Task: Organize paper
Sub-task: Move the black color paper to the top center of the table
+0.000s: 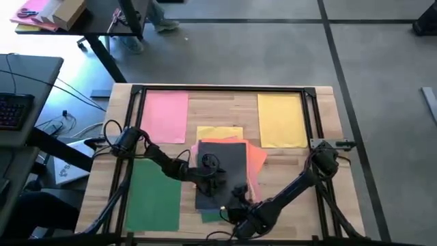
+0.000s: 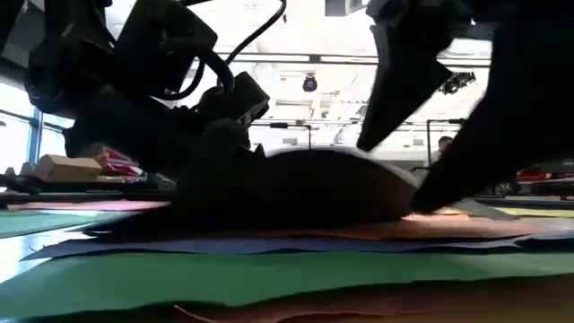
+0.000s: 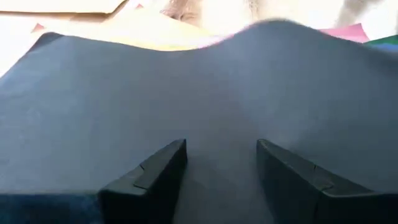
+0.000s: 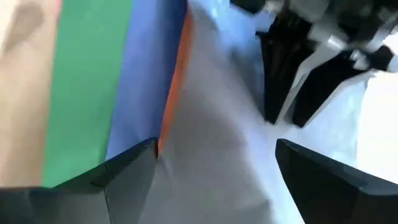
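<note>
A stack of paper lies at the table's middle, with a dark grey sheet (image 1: 222,160) on top. From under it show orange (image 1: 256,160), yellow (image 1: 218,131), blue (image 4: 146,74) and green (image 4: 87,81) edges. The grey sheet bulges up in a hump (image 2: 323,184). My left gripper (image 1: 217,179) stands open on the grey sheet's near half. My right gripper (image 1: 237,196) is open just on the near side of it, over the same sheet's near end. Single sheets lie flat on the table: pink (image 1: 165,116), yellow (image 1: 281,119) and green (image 1: 153,195). My left gripper comes slanting down from the table's left, and both open fingertips (image 3: 165,171) rest on the dark grey sheet's near half (image 3: 221,134). The sheet rises in a hump (image 3: 280,37) beyond the fingers, while the stack below stays flat. My right gripper has its open fingers (image 4: 134,165) over the grey sheet's near end (image 4: 211,143); whether they touch it I cannot tell.
A dark frame (image 1: 225,87) runs around the tabletop. A desk with a keyboard (image 1: 13,109) and cables stands off the left edge. Bare wood (image 1: 300,205) shows at the near right.
</note>
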Tool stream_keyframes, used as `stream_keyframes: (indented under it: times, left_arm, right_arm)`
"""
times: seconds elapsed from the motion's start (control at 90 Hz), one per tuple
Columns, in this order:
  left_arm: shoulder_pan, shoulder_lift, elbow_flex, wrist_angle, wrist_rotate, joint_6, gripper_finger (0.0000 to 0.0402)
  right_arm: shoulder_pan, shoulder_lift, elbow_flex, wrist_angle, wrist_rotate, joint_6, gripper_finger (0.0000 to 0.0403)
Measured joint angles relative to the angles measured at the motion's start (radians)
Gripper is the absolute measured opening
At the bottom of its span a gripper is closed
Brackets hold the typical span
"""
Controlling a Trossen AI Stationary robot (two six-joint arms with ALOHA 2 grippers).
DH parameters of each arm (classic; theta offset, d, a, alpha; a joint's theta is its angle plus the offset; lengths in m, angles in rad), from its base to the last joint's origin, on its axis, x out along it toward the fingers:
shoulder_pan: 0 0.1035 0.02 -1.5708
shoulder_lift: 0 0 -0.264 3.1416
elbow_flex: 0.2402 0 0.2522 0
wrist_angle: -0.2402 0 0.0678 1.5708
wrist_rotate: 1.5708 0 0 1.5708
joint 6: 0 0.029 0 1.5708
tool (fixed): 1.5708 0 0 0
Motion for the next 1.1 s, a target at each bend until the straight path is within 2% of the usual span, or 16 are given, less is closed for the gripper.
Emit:
stream_keyframes:
  times: [0.244,0.411,0.556,0.744,0.978,1.1]
  left_arm:
    - [0.000,0.000,0.000,0.000,0.000,0.000,0.0186]
    - [0.001,0.000,0.000,0.000,0.001,0.001,0.0186]
    - [0.001,0.000,0.000,0.000,0.001,0.001,0.0186]
    - [0.001,0.000,0.000,0.000,0.001,0.000,0.0186]
    - [0.001,0.000,0.000,0.000,0.001,0.001,0.0186]
    - [0.001,0.000,0.000,0.000,0.001,0.001,0.0186]
  right_arm:
    - [-0.027,0.014,0.007,0.017,0.022,0.056,0.0312]
    - [-0.036,0.019,0.007,0.099,-0.058,0.043,0.0310]
    - [-0.036,0.019,0.006,0.027,-0.031,0.043,0.0302]
    - [-0.037,0.019,0.006,-0.004,-0.153,-0.009,0.0288]
    - [-0.038,0.019,0.006,-0.010,-0.165,-0.003,0.0271]
    - [-0.034,0.019,0.006,0.011,-0.218,-0.019,0.0268]
